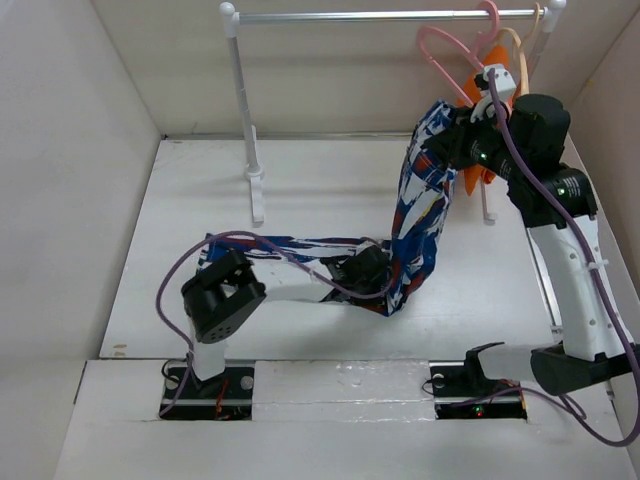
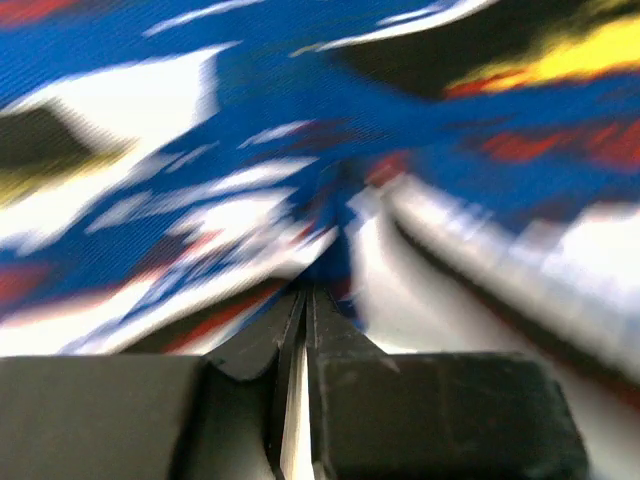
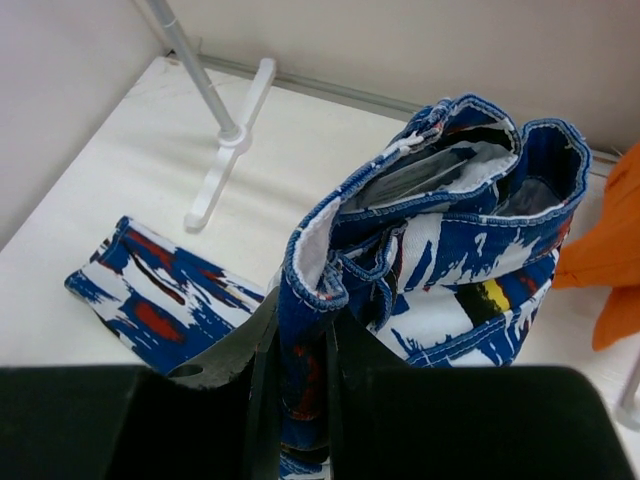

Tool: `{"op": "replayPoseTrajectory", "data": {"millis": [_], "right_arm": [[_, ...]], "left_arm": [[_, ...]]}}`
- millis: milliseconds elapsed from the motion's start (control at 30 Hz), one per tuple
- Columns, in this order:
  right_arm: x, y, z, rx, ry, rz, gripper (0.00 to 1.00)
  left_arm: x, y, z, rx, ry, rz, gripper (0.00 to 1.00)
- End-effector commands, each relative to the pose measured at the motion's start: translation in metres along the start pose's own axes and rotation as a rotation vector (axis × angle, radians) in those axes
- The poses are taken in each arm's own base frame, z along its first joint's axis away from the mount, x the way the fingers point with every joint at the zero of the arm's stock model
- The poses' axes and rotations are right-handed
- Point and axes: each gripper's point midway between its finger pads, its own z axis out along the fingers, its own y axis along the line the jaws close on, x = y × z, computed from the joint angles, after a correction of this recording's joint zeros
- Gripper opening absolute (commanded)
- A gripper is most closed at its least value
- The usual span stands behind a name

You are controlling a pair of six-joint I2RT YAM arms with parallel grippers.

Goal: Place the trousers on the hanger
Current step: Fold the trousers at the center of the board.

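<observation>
What I count here
One pair of trousers (image 1: 420, 215), two hangers, a pink hanger (image 1: 428, 33) and a cream hanger (image 1: 517, 45), one orange cloth (image 3: 610, 250), one rail (image 1: 380, 16).

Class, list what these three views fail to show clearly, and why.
Top view: pink hanger lower part hidden behind right arm.
Left wrist: trousers blurred, fill frame, hiding everything beyond.
Right wrist: hanger outside frame; orange cloth cut by right edge.

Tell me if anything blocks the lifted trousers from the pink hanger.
Nothing visible does. The right gripper holds the trousers close to the pink hanger; the orange cloth hangs beside them, to the right, not between.
</observation>
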Motion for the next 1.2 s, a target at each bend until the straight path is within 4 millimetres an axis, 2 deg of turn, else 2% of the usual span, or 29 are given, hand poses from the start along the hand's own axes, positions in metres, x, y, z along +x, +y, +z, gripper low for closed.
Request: {"op": "replayPoseTrajectory", "data": {"millis": [0,67,100,167,200,267,300,400,467,500,533,567,633,667,700,733,767,800,833,867,900,933,967,1000,1033,1067,1100,1133,1167], "right_arm": [[-0.053,0.035,-0.009,-0.137,-0.201,-0.108,0.00],[-0.046,0.040,-0.002,-0.154,-0.191,-0.120,0.00],[-0.043,0.048,0.001,-0.174,-0.182,-0.124,0.00],[-0.040,0.056,0.004,-0.200,-0.173,-0.135,0.00],[-0.036,0.066,0.008,-0.223,-0.162,-0.140,0.00],[-0.034,0.078,0.014,-0.243,-0.153,-0.154,0.00],[-0.030,0.079,0.024,-0.222,-0.141,-0.157,0.00],[-0.025,0.120,0.036,-0.306,-0.128,-0.172,0.00],[-0.010,0.166,0.062,-0.366,-0.107,-0.186,0.00],[-0.010,0.165,0.062,-0.360,-0.108,-0.186,0.00],[0.007,0.177,0.086,-0.374,-0.069,-0.190,0.00],[0.016,0.205,0.093,-0.425,-0.069,-0.197,0.00],[0.025,0.236,0.107,-0.481,-0.056,-0.202,0.00],[0.059,0.264,0.131,-0.519,0.007,-0.208,0.00],[0.068,0.281,0.138,-0.550,0.017,-0.211,0.00],[0.074,0.318,0.148,-0.617,0.001,-0.208,0.00],[0.098,0.320,0.166,-0.610,0.047,-0.201,0.00],[0.114,0.349,0.166,-0.680,0.067,-0.198,0.00],[0.109,0.371,0.165,-0.737,0.043,-0.181,0.01],[0.118,0.390,0.169,-0.776,0.045,-0.141,0.19],[0.159,0.410,0.182,-0.793,0.111,-0.138,0.42],[0.170,0.414,0.189,-0.805,0.131,-0.139,0.60],[0.167,0.418,0.186,-0.820,0.152,-0.143,0.76],[0.186,0.419,0.189,-0.836,0.203,-0.148,0.80],[0.183,0.405,0.194,-0.822,0.215,-0.147,0.82],[0.206,0.389,0.199,-0.804,0.274,-0.147,0.82],[0.211,0.376,0.197,-0.792,0.289,-0.135,0.82],[0.170,0.354,0.184,-0.770,0.214,-0.105,0.81],[0.157,0.342,0.180,-0.763,0.169,-0.070,0.77]], "left_arm": [[-0.038,0.008,-0.065,-0.081,-0.227,-0.163,0.00],[-0.060,0.038,-0.103,-0.181,-0.356,-0.222,0.05],[-0.078,0.034,-0.143,-0.146,-0.449,-0.268,0.11],[-0.103,0.062,-0.192,-0.214,-0.583,-0.338,0.27],[-0.117,0.064,-0.234,-0.168,-0.673,-0.383,0.28],[-0.138,0.094,-0.286,-0.195,-0.806,-0.457,0.31],[-0.144,0.099,-0.322,-0.148,-0.888,-0.489,0.32],[-0.154,0.131,-0.381,-0.156,-1.036,-0.554,0.34],[-0.155,0.146,-0.415,-0.166,-1.110,-0.578,0.34],[-0.155,0.146,-0.415,-0.166,-1.110,-0.578,0.34],[-0.154,0.144,-0.419,-0.157,-1.119,-0.574,0.34],[-0.156,0.143,-0.425,-0.159,-1.136,-0.569,0.35],[-0.156,0.141,-0.439,-0.150,-1.161,-0.578,0.35],[-0.156,0.143,-0.443,-0.164,-1.178,-0.588,0.34],[-0.155,0.143,-0.453,-0.160,-1.201,-0.589,0.34],[-0.153,0.145,-0.478,-0.178,-1.269,-0.609,0.34],[-0.153,0.145,-0.479,-0.179,-1.269,-0.609,0.34],[-0.150,0.147,-0.489,-0.191,-1.292,-0.605,0.34],[-0.148,0.146,-0.501,-0.195,-1.317,-0.605,0.33],[-0.146,0.151,-0.509,-0.226,-1.341,-0.613,0.33],[-0.143,0.153,-0.515,-0.241,-1.354,-0.621,0.33],[-0.138,0.156,-0.519,-0.260,-1.351,-0.626,0.33],[-0.136,0.159,-0.521,-0.277,-1.356,-0.628,0.33],[-0.132,0.160,-0.522,-0.273,-1.356,-0.628,0.34],[-0.129,0.163,-0.513,-0.281,-1.337,-0.621,0.34],[-0.128,0.164,-0.507,-0.282,-1.322,-0.617,0.35],[-0.126,0.165,-0.502,-0.276,-1.313,-0.619,0.35],[-0.124,0.171,-0.484,-0.293,-1.280,-0.614,0.36],[-0.124,0.170,-0.470,-0.280,-1.248,-0.602,0.37]]}}
